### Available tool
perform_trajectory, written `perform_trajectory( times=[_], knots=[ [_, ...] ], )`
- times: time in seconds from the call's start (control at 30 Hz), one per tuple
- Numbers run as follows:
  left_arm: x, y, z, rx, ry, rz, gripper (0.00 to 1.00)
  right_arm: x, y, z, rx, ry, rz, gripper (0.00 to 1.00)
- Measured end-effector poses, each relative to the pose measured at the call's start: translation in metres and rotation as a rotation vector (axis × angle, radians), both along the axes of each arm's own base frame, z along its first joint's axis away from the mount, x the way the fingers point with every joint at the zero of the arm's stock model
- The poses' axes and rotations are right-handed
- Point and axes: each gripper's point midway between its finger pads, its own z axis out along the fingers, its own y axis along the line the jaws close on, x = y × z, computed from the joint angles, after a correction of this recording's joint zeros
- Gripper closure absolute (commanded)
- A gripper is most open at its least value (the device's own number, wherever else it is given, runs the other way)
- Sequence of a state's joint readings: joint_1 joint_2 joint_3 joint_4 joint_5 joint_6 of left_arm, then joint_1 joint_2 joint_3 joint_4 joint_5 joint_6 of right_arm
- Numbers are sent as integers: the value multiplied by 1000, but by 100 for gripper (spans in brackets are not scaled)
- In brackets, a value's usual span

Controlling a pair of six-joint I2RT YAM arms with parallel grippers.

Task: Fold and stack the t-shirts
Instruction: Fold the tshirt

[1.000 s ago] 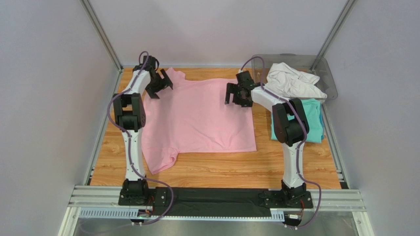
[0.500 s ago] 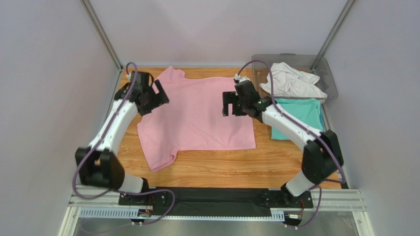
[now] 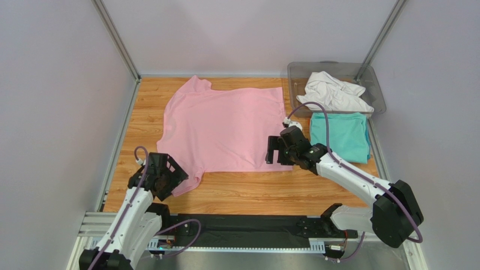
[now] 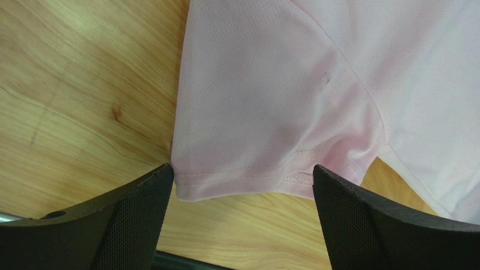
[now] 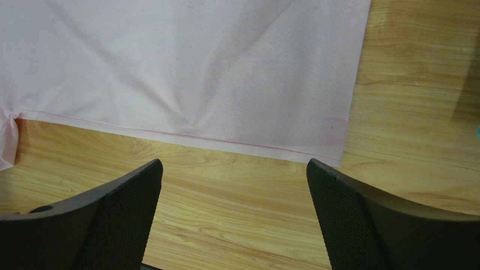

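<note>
Left gripper point(image 4: 242, 171): jaws released and spread wide, nothing held. It is at the near-left of the table point(image 3: 248, 191), over the near sleeve point(image 4: 253, 112) of the pink t-shirt point(image 3: 225, 126). In the wrist view the sleeve hem runs between the two fingers; can't tell if they touch the cloth.

The pink t-shirt lies flat and unfolded across the table middle, with one sleeve at the far-left corner, the other at near-left, and the bottom hem on the right side.

Right gripper point(image 5: 234, 163): jaws also released and wide, empty. It is at the shirt's near-right corner point(image 5: 332, 154). The wrist view shows the shirt's edge and corner just ahead of the fingers, with bare wood between them.

The teal t-shirt point(image 3: 341, 135) is folded flat on the table right of the pink one, apart from it.

The white t-shirt point(image 3: 332, 93) is crumpled in the clear bin point(image 3: 378, 84) at far right, just beyond the teal one.
</note>
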State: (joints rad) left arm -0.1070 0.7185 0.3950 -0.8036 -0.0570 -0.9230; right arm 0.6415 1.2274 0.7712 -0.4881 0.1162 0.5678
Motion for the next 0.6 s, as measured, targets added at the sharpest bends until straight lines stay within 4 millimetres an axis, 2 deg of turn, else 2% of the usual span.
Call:
perform_trajectory(
  times=[0.2,0.33,0.43,0.47,0.53,0.57,0.6],
  knots=[
    [-5,1,3,-15,-8,58,3,0,-1,5,11,-16,-11,0],
    [-9,3,-3,-1,42,70,12,1,-3,7,6,-27,-17,0],
    [-12,4,-8,8,92,67,24,2,-4,8,0,-36,-22,0],
    [-12,4,-8,10,101,65,36,3,-5,8,-3,-38,-24,0],
    [-13,5,-11,20,119,59,44,3,-7,8,-10,-42,-29,0],
    [-14,5,-12,23,128,54,55,4,-7,8,-14,-45,-33,0],
    [-13,6,-12,26,131,53,59,5,-8,8,-18,-47,-36,0]
  ],
)
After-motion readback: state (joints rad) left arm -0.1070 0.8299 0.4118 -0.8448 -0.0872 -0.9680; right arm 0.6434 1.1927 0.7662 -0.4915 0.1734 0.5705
